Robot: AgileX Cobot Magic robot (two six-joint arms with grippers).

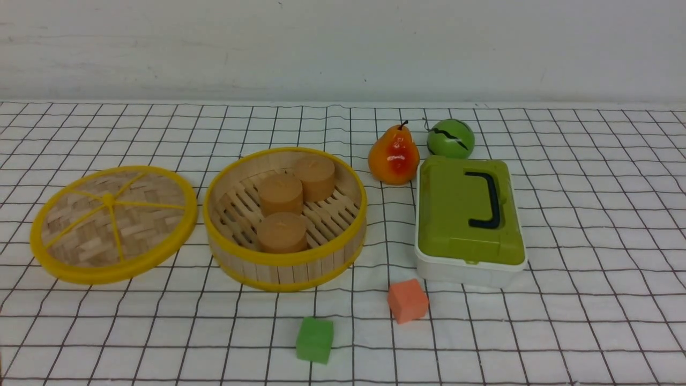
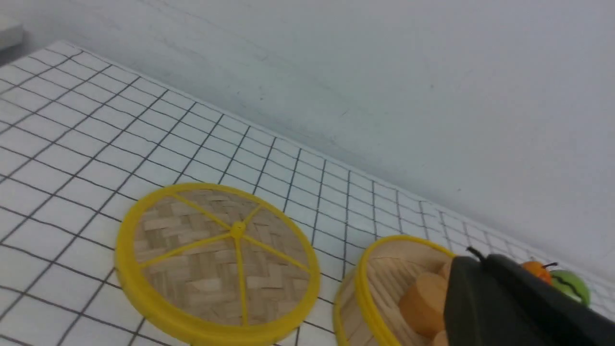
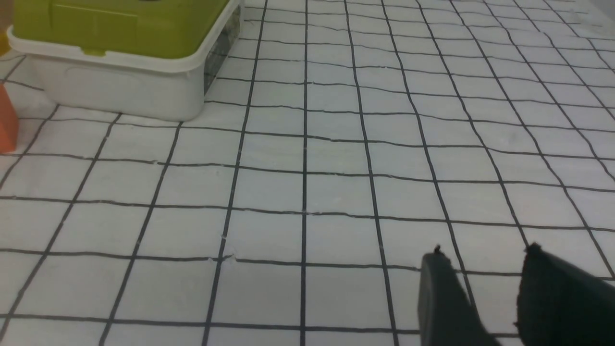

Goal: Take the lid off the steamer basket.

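The lid [image 1: 112, 222], a woven bamboo disc with a yellow rim and spokes, lies flat on the checked cloth to the left of the steamer basket [image 1: 289, 271], close to it. The basket is uncovered and holds three tan cylinders [image 1: 281, 194]. Neither gripper shows in the front view. In the left wrist view the lid [image 2: 216, 259] and the basket [image 2: 361, 283] lie beyond my left gripper [image 2: 473, 257], which is shut, empty and raised in front of the basket. My right gripper [image 3: 485, 269] is open and empty over bare cloth.
A white box with a green lid [image 1: 466, 220] stands right of the basket and also shows in the right wrist view [image 3: 120, 48]. A pear [image 1: 394, 155] and a green ball [image 1: 450, 138] sit behind it. An orange cube [image 1: 407, 300] and a green cube [image 1: 314, 339] lie near the front.
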